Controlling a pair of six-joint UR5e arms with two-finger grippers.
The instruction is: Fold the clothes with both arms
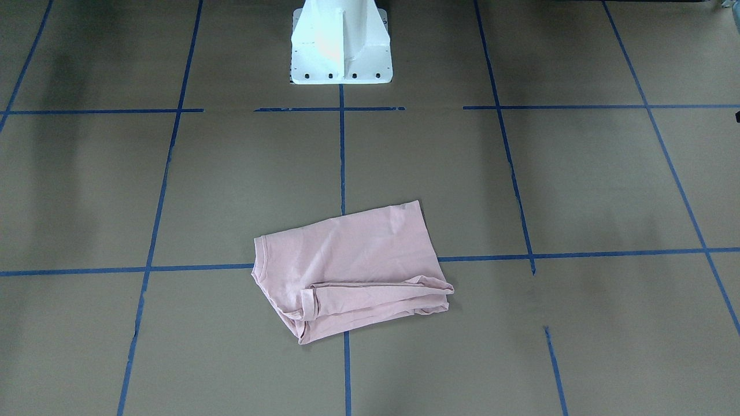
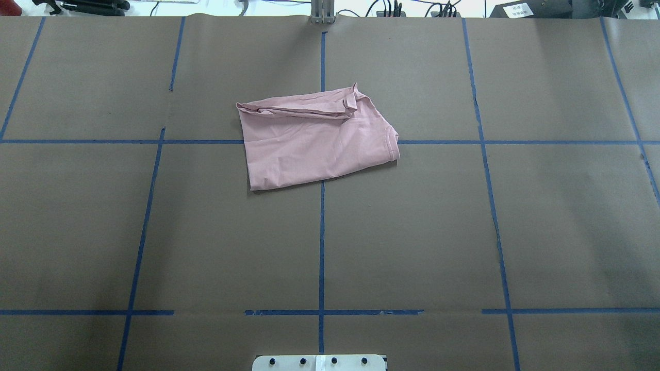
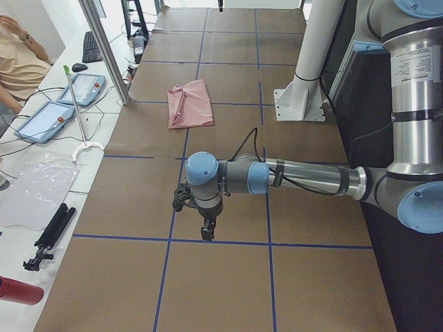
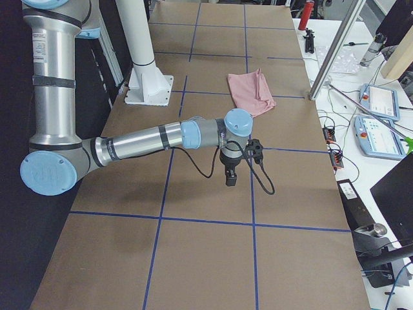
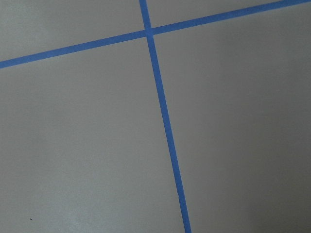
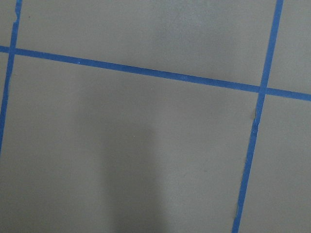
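The pale pink T-shirt [image 1: 352, 266] lies folded into a rough rectangle on the brown table, plain side up, far from the robot's base near the middle tape line. It also shows in the overhead view [image 2: 314, 139] and both side views [image 3: 188, 104] [image 4: 250, 92]. No print is visible. The left arm's gripper [image 3: 207, 234] hangs low over bare table well short of the shirt; I cannot tell if it is open or shut. The right arm's gripper [image 4: 230, 181] hangs likewise, and I cannot tell its state. Both wrist views show only brown table and blue tape.
The white pedestal base [image 1: 341, 46] stands at the robot's edge of the table. Blue tape lines [image 2: 322, 232] grid the brown surface. A side bench holds teach pendants [image 3: 41, 121] [image 4: 381, 100], cables and tools. A metal pole [image 3: 104, 48] stands by the far edge. A person [image 3: 17, 62] sits there.
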